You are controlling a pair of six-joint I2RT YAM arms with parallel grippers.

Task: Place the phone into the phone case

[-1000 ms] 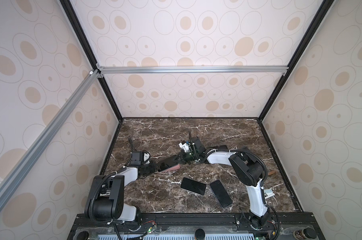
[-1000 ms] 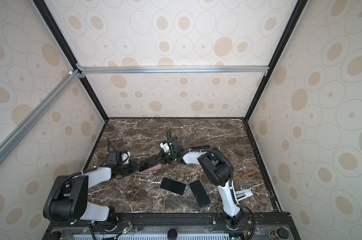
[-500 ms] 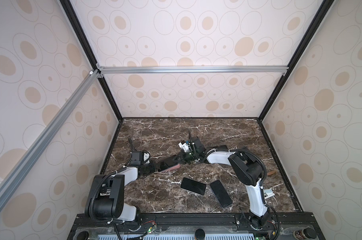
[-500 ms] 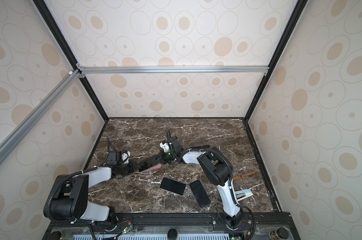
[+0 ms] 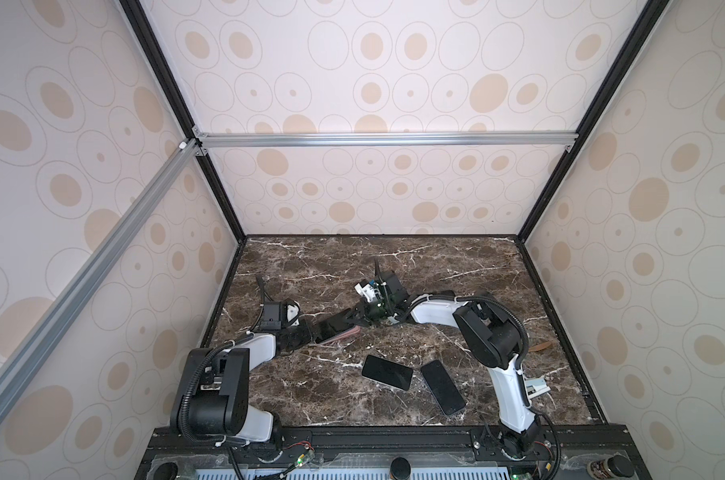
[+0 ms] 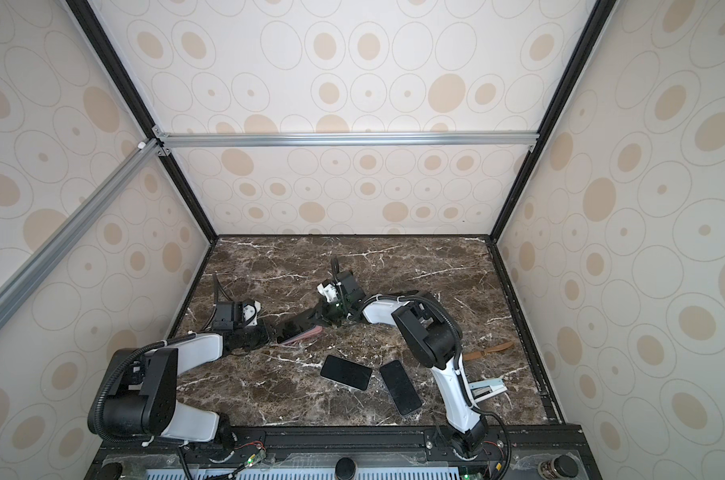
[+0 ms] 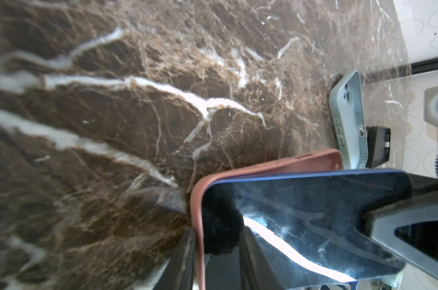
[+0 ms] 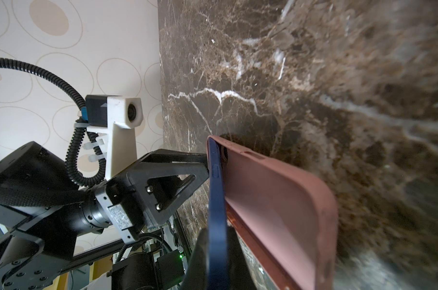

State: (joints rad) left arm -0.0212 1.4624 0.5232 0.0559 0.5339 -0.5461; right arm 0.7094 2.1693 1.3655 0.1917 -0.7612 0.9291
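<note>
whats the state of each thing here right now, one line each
pink case: clamped at one end, partly filled
blue phone: one end seated in it, other end out
left end effector: shut on pink case and phone
right end effector: shut, tip on phone screen
spare phone: lying flat, untouched
second spare phone: lying flat, untouched
light blue case: loose, untouched

Dark blue phone (image 7: 300, 213) sits screen-up and tilted, one end tucked in the pink case (image 8: 275, 200) (other end lifted clear), left of centre on the marble table (image 5: 352, 257).
</note>
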